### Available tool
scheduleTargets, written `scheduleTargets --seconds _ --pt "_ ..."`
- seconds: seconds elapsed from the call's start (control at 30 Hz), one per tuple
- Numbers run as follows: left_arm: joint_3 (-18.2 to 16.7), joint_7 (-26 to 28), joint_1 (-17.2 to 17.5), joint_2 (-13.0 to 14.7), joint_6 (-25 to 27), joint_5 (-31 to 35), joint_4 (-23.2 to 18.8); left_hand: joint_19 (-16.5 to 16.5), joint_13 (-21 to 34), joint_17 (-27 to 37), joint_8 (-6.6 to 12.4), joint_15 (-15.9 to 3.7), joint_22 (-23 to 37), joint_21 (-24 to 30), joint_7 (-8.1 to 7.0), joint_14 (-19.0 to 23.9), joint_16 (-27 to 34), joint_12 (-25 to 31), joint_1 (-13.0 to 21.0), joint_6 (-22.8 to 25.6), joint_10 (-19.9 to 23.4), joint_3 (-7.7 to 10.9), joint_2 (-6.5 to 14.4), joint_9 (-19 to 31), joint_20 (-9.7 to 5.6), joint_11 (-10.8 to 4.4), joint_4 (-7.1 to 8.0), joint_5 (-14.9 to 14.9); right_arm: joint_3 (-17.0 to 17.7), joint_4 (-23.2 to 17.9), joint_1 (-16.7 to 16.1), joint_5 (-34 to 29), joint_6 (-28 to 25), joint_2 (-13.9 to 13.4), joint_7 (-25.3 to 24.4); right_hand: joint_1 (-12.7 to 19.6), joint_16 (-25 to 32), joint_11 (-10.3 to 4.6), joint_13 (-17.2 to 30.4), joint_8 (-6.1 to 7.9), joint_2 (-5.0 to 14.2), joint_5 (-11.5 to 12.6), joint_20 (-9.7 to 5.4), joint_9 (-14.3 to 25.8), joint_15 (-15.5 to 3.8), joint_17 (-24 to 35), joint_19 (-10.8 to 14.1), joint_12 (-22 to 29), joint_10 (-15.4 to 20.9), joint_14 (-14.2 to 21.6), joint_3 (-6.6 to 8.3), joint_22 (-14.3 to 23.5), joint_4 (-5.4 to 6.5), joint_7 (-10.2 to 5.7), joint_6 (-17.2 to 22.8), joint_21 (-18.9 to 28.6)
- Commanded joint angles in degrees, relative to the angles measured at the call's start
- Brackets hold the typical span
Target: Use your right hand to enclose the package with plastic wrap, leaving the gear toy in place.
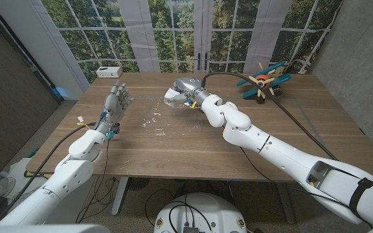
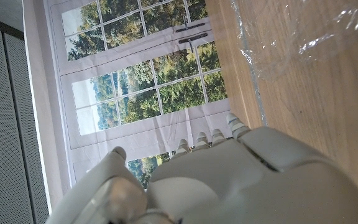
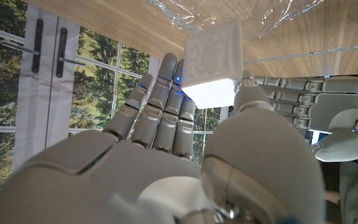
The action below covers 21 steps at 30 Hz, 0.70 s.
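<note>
My right hand [image 1: 185,89] holds a small white package [image 1: 172,96] just above the far middle of the table; in the right wrist view the package [image 3: 212,59] sits pinched between the thumb and the fingers [image 3: 160,106]. A clear sheet of plastic wrap [image 1: 155,119] lies crinkled on the wood below and in front of it, also seen as plastic wrap [image 2: 316,34] and plastic wrap [image 3: 185,11]. My left hand [image 1: 115,103] is held level at the sheet's left edge, fingers apart, holding nothing. The blue and orange gear toy [image 1: 264,81] sits at the far right.
A small white box [image 1: 109,71] stands at the table's far left corner. A black cable [image 1: 290,110] runs across the right side of the wooden table [image 1: 193,155]. Windows stand behind the table.
</note>
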Motion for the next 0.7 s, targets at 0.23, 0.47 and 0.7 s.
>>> scheduleTargets --seconds 0.23,0.47,0.7 --pt "-0.79 1.38 1.95 -0.03 -0.01 0.41 -1.7 0.1 0.2 0.14 -0.09 -0.16 0.32 -0.37 -0.24 -4.61 -0.13 -0.05 0.48 -4.45 -4.77 -0.01 0.75 0.18 0.35 0.33 -0.24 -0.24 -3.88 7.2 4.36 4.09 1.95 1.43 0.39 8.39 -0.37 -0.46 1.82 0.34 8.07 0.0 0.21 0.14 -4.2 0.34 -0.09 0.32 0.61 0.44 3.06 0.21 3.11 -5.79 6.3 0.24" --pt "-0.84 1.63 2.34 0.04 0.15 0.6 -2.2 0.07 0.2 0.14 -0.09 -0.15 0.32 -0.4 -0.2 -4.62 -0.13 -0.06 0.5 -4.43 -4.78 -0.02 0.74 0.18 0.35 0.37 -0.25 -0.25 -4.68 9.99 5.46 5.33 2.17 2.26 0.06 8.5 -0.45 -0.32 1.74 0.43 8.03 -0.02 0.2 0.11 -4.17 0.49 -0.08 0.36 0.65 0.56 3.06 0.2 3.08 -5.74 6.35 0.27" --pt "-0.97 1.96 2.71 0.04 0.32 0.62 -2.48 0.02 0.2 0.14 -0.1 -0.22 0.32 -0.43 -0.26 -4.7 -0.15 -0.08 0.52 -4.43 -4.83 -0.02 0.73 0.18 0.36 0.4 -0.25 -0.27 -5.83 13.73 6.95 6.59 2.79 3.48 -0.19 8.48 -0.62 -0.29 1.61 0.44 8.01 -0.04 0.15 0.07 -4.09 0.58 -0.08 0.37 0.69 0.63 3.04 0.2 3.16 -5.76 6.2 0.29"
